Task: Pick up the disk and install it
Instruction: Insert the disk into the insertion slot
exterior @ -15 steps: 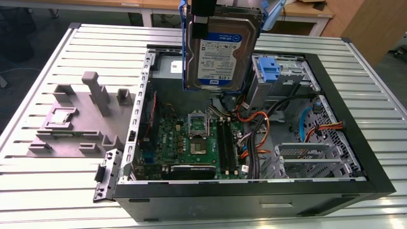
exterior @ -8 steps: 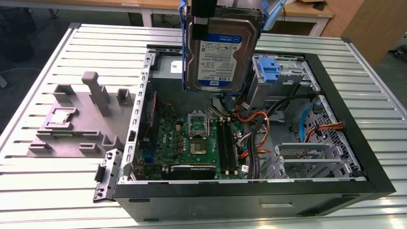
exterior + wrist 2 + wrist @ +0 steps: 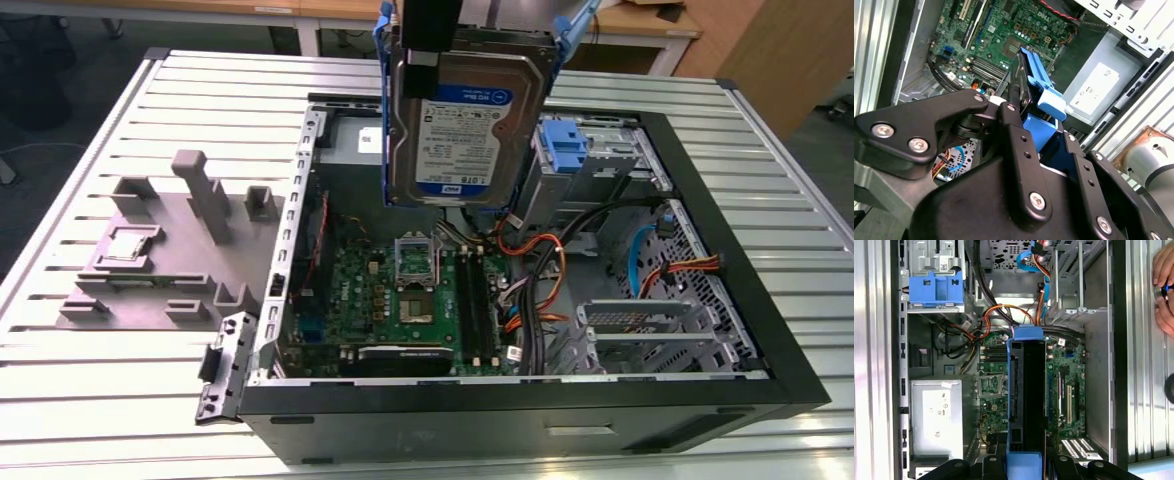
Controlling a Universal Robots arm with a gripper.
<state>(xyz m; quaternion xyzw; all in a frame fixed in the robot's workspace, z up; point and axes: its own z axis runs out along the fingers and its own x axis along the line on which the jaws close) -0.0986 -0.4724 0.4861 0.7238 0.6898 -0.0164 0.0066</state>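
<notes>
Gripper (image 3: 1039, 122), jaws clamped on disk (image 3: 467, 110), hung above motherboard (image 3: 414, 300); slipping grip would likely drop disk onto motherboard or orange cables (image 3: 541, 250).

Exterior view: high, set back, angled down across the slatted table (image 3: 107, 400) into the open computer case (image 3: 534, 425). First wrist view: close overhead, faced straight down the edge of the disk (image 3: 1029, 390) into the case. Second wrist view: nearest, slanted alongside the disk. All three shared the motherboard (image 3: 400, 300); both wrist views shared the power-supply box (image 3: 936, 420).
</notes>
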